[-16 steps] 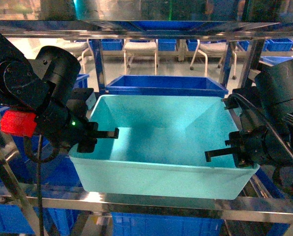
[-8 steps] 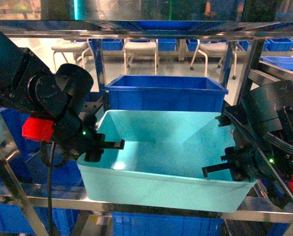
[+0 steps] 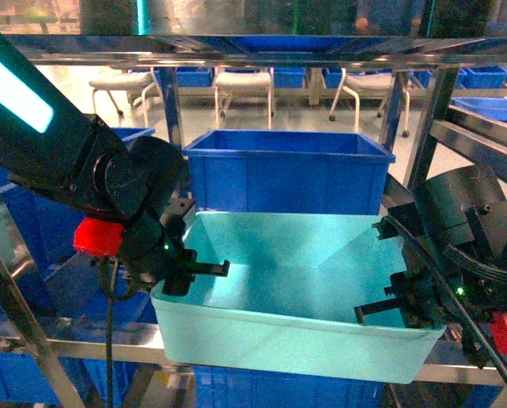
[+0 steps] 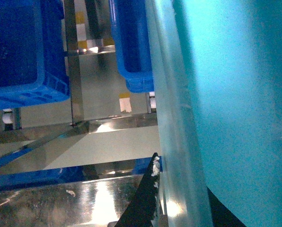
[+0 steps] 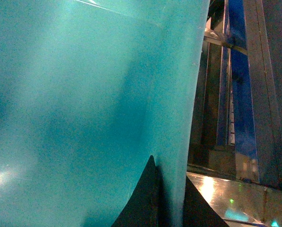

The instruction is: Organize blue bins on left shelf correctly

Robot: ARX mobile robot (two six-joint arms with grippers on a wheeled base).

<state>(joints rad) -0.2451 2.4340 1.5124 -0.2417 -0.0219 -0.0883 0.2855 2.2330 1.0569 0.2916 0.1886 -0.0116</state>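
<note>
Bin (image 3: 300, 293), the light turquoise tub, sits on the front steel bar of the shelf (image 3: 83, 350), its near wall overhanging that bar toward me. I hold it from both ends. My left end effector (image 3: 188, 270) is clamped on the bin's left rim, one finger reaching inside over the wall. My right end effector (image 3: 395, 308) is clamped on the right rim the same way, its dark finger pointing inward across the tub.

My head view shows both grips and the whole tub at once; it also shows a dark blue crate (image 3: 287, 170) standing just behind the bin, close to its far rim or touching it, I cannot tell which. My wrist views lose all that but give the edges. From the left wrist, the bin's rolled rim (image 4: 171, 118) runs up the middle with a dark fingertip (image 4: 148, 194) pressed outside it, a shiny bar (image 4: 60, 203) below, and blue crates (image 4: 22, 52) on a lower tier beyond. From the right wrist, the turquoise wall (image 5: 84, 104) fills most of the frame, pinched between two dark fingers (image 5: 143, 198), with steel uprights (image 5: 259, 90) close on the right.

Room is tight behind and on the right upright; above the tub the tier is open up to the next bar (image 3: 253, 49).
</note>
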